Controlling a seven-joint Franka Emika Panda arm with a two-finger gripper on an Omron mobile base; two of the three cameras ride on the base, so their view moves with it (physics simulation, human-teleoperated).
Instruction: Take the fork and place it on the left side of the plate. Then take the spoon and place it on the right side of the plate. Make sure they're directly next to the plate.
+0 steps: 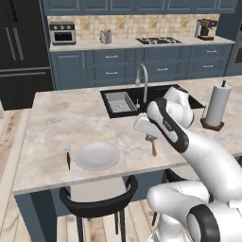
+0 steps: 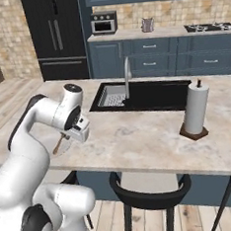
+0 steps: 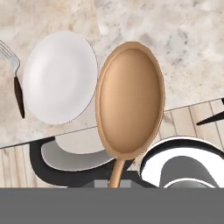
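Observation:
The white plate [image 1: 97, 156] [image 3: 59, 78] lies near the island counter's front edge. Just left of it lies the fork [image 1: 67, 151] [image 3: 15, 83], with silver tines and a dark handle, parallel to the plate's rim. My gripper [image 1: 150, 138] hangs above the counter to the right of the plate, shut on the wooden spoon [image 1: 153, 147] [image 2: 57, 145]. In the hand view the spoon's bowl [image 3: 129, 100] looms large, off the counter, beside the plate's right side and over the counter's front edge. Its handle runs down out of sight towards my fingers.
A sink [image 1: 142, 99] with a faucet [image 1: 142, 75] and a dish rack [image 1: 118, 101] sits behind the gripper. A paper towel holder [image 1: 216, 106] stands at the right. A black chair [image 1: 97, 201] [image 3: 65, 157] is tucked under the front edge below the plate.

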